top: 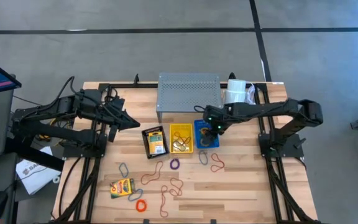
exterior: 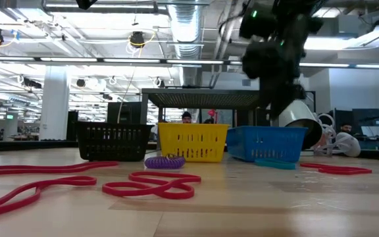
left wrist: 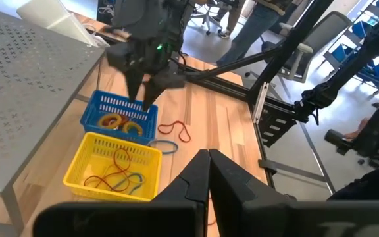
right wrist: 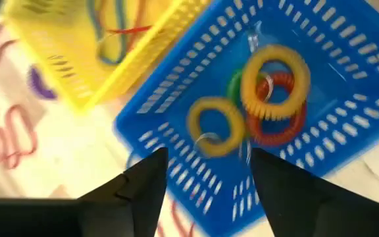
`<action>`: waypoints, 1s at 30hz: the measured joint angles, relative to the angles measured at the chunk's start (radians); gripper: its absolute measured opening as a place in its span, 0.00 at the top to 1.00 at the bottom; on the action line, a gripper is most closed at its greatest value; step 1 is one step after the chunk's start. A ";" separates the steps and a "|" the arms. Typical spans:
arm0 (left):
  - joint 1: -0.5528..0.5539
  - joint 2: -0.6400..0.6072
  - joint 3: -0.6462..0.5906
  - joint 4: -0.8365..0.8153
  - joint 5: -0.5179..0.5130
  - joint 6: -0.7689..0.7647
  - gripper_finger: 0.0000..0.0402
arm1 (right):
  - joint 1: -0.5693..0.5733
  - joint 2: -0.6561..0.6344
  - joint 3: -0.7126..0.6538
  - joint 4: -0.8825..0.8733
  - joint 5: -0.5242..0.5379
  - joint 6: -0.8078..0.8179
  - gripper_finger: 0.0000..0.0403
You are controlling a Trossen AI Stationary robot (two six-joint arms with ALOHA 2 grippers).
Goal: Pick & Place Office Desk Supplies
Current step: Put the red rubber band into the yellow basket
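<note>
Wood counter (top: 229, 186): right gripper (right wrist: 206, 172) over blue basket (right wrist: 347, 105), fingers open, empty. Left gripper (left wrist: 209, 164) fingers closed, empty. Rubber bands (top: 173, 185) light, floppy; pinch one strand.

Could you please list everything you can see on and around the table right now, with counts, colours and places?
Blue basket: one, blue, right of the yellow basket; holds coiled rings, yellow, red and green.
Yellow basket: one, yellow, table centre; holds thin bands.
Black basket: one, black, left of the yellow one; holds a crayon box.
Crayon box: one loose, yellow-green, front left.
Rubber bands: many loose, mostly red-brown, also purple, grey and orange, across the front.
Metal riser: one, grey perforated, behind the baskets.
White roll: one, back right.
Left gripper: shut, empty, left of the black basket.
Right gripper: open, empty, above the blue basket.
</note>
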 joint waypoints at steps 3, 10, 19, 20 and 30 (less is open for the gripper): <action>0.000 0.000 0.000 -0.004 0.000 0.000 0.99 | 0.061 -0.059 0.026 -0.037 0.021 0.025 0.53; 0.000 0.000 -0.034 0.005 0.000 0.000 0.99 | 0.256 -0.112 0.039 -0.219 0.078 0.036 0.68; 0.000 -0.001 -0.084 0.064 0.000 -0.003 0.99 | 0.395 -0.011 0.038 -0.272 0.238 0.140 0.72; 0.000 0.000 -0.089 0.078 0.000 -0.003 0.99 | 0.397 0.006 0.038 -0.268 0.238 0.152 0.72; 0.000 0.000 -0.109 0.114 0.000 -0.015 0.99 | 0.431 0.181 0.038 -0.165 0.181 0.198 0.64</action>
